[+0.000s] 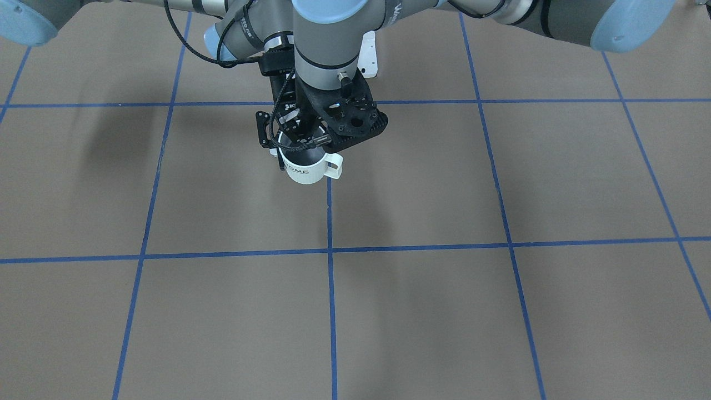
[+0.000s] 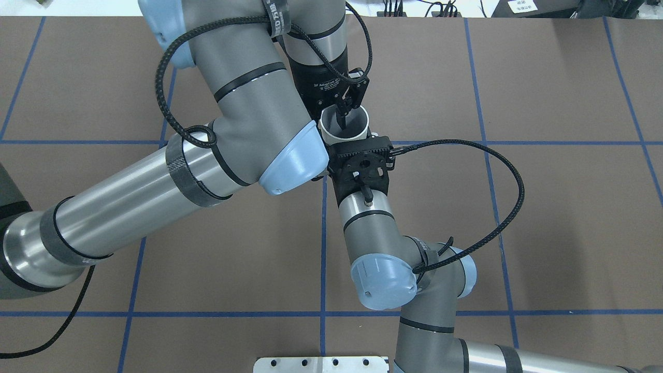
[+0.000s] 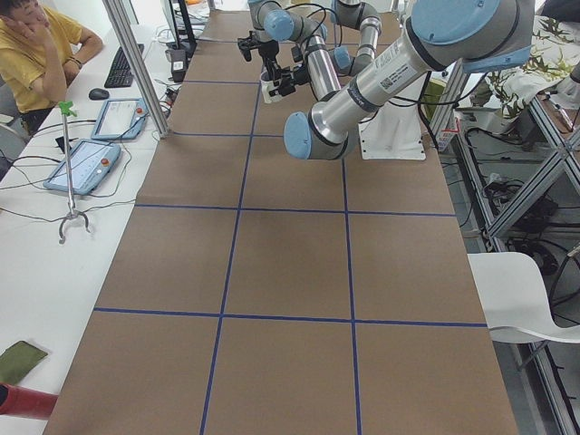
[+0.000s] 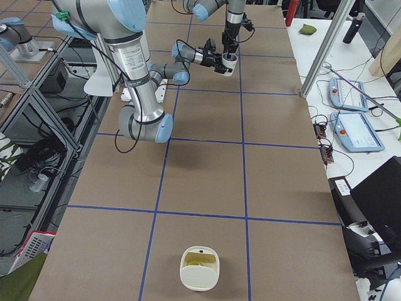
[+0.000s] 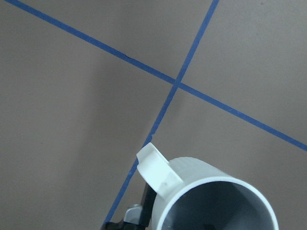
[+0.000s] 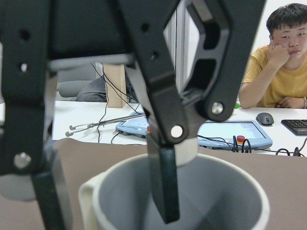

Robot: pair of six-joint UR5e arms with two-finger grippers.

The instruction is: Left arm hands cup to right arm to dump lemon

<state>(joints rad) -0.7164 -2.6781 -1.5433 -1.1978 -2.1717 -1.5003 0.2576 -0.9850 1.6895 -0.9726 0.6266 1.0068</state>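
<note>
The cream cup [image 1: 309, 168] hangs upright in the air over the table's middle; it also shows in the overhead view [image 2: 357, 132]. My left gripper [image 6: 103, 211], the one printed ROBOTIQ, points down over it. It is open: one finger [image 2: 341, 120] hangs mid-mouth without touching the wall, and the other is outside by the handle. My right gripper [image 1: 300, 141], under the perforated bracket [image 2: 362, 160], reaches in level from the robot's side and holds the cup. Its fingers are mostly hidden. The lemon does not show; the cup's bottom is hidden.
The brown table [image 1: 500, 183] has a blue tape grid. A cream container [image 4: 200, 268] with something yellow inside stands at the table's right end. An operator [image 6: 288, 57] sits at a desk with tablets beyond the far edge. A metal post [image 3: 136, 63] stands there.
</note>
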